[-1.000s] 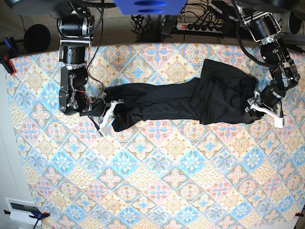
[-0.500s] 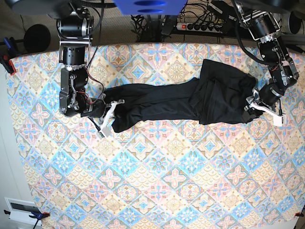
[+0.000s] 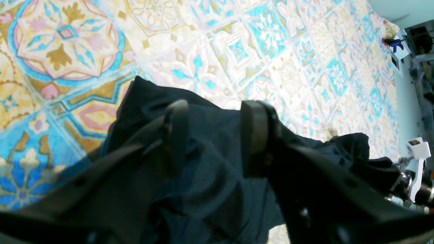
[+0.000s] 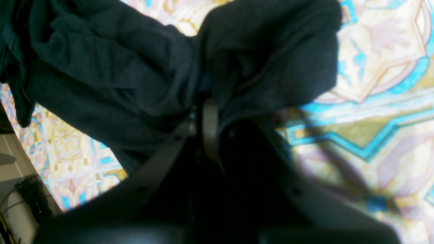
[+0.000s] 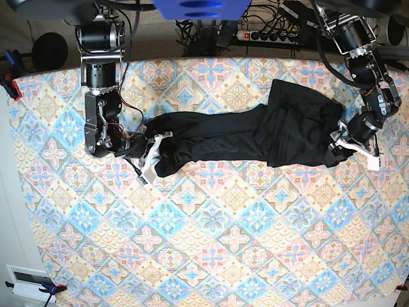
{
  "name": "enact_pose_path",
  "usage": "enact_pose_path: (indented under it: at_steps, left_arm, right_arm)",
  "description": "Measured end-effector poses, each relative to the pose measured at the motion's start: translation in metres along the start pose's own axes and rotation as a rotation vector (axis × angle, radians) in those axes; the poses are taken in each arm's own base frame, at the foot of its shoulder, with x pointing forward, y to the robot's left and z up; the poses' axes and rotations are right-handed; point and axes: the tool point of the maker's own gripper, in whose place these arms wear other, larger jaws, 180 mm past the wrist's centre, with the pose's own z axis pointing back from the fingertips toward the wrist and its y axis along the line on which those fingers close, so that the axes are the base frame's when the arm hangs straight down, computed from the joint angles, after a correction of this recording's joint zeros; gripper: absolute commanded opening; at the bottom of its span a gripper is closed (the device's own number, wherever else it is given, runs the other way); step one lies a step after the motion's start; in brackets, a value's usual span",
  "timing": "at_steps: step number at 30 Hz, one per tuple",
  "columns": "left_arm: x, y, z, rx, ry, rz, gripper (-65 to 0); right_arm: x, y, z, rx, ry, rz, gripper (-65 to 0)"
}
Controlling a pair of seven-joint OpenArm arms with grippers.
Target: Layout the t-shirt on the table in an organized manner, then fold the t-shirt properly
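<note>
- We judge the laying-out step to be in hand — the large plain black soft-fabric t-shirt lies as a long wrinkled band across the far half of the wide rectangular table under its pastel diamond-and-flower cloth, and no fold has been started.
- Our right gripper sits at one end of the t-shirt, the end on the base view's left, its jaws pressed shut with a bunch of black cloth pinched between them.
- Our left gripper is at the opposite end of the t-shirt, where the fabric is widest; its two dark fingers stand well apart over the cloth, with fabric between them, and we cannot see a firm grip.
- The next move, as we read it, calls for the left gripper to close on that end's edge, so that both arms can pull apart and spread the bunched middle flat.
- The risk we see is twisted fabric — the narrow end looks rolled on itself.
- Around the t-shirt the patterned cloth lies smooth and bare, with most open room on the near side.
- Beyond the table's far edge, past the t-shirt, we see a power strip and tangled cables.
</note>
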Motion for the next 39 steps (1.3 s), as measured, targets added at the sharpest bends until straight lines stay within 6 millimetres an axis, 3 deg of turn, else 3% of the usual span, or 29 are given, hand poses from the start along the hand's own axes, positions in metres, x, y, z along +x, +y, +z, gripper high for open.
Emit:
enact_pose_path:
  at_steps: [5,21,28,39]
  left_arm:
    - [0.033,0.004,0.024,0.020,-0.148,0.017,-41.8]
    - [0.024,0.011,0.026,0.041,-0.134,0.042,-41.8]
    - [0.010,0.018,0.030,0.060,-0.106,0.047,-41.8]
    - [0.009,0.018,0.030,0.060,-0.105,0.047,-41.8]
  right_arm:
    - [0.000,0.000,0.000,0.000,-0.001,0.001,-64.8]
    - [0.000,0.000,0.000,0.000,-0.001,0.000,-64.8]
    - [0.000,0.000,-0.001,0.001,-0.002,-0.002,-64.8]
    - [-0.004,0.002,-0.001,0.006,-0.014,-0.011,-64.9]
